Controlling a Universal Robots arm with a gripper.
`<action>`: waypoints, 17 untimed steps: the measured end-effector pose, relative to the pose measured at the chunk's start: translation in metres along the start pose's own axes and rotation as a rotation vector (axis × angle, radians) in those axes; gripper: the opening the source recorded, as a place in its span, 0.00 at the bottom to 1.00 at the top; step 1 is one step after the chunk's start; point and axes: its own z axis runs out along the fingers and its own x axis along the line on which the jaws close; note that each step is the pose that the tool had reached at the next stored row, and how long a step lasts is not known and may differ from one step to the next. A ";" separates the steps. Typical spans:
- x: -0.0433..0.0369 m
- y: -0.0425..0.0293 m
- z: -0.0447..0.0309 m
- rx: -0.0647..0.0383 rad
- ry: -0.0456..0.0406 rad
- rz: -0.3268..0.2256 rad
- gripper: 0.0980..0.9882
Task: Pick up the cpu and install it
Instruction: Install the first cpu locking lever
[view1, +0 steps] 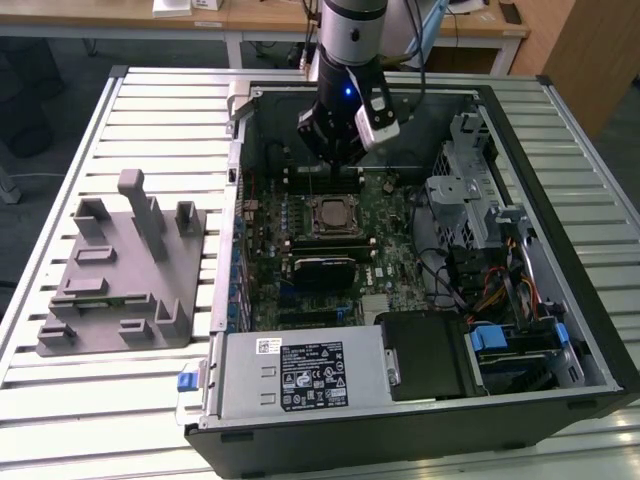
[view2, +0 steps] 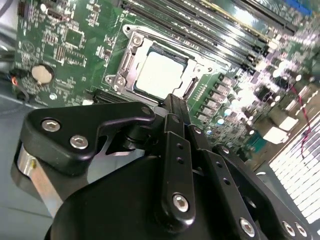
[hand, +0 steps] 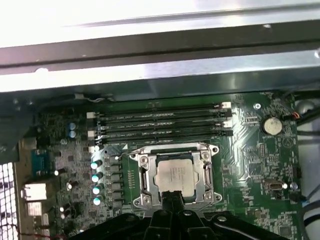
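The cpu (view1: 330, 214), a pale silver square, lies flat inside the motherboard socket, framed by the socket's metal bracket (hand: 145, 180). It appears in both wrist views (view2: 159, 75) (hand: 175, 175). My gripper (view1: 325, 170) hangs above the board, just behind the socket and over the memory slots in the exterior view. In both wrist views its black fingers come together in one narrow tip (view2: 172, 102) (hand: 172, 199) at the socket's edge. It is shut with nothing between the fingers, and it is not touching the cpu.
The open computer case (view1: 560, 130) lies on a slatted metal table. A grey holder tray with upright pegs (view1: 120, 270) sits at the exterior view's left. Memory slots (hand: 160, 125), a drive cage with cables (view1: 470, 200) and the power supply (view1: 300, 375) surround the socket.
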 end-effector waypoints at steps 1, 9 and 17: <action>0.0000 0.0000 0.0002 -0.001 0.0001 -0.013 0.01; 0.0164 -0.0012 0.0021 -0.016 -0.0119 -0.027 0.01; 0.0362 -0.0027 0.0027 -0.017 -0.0196 -0.028 0.01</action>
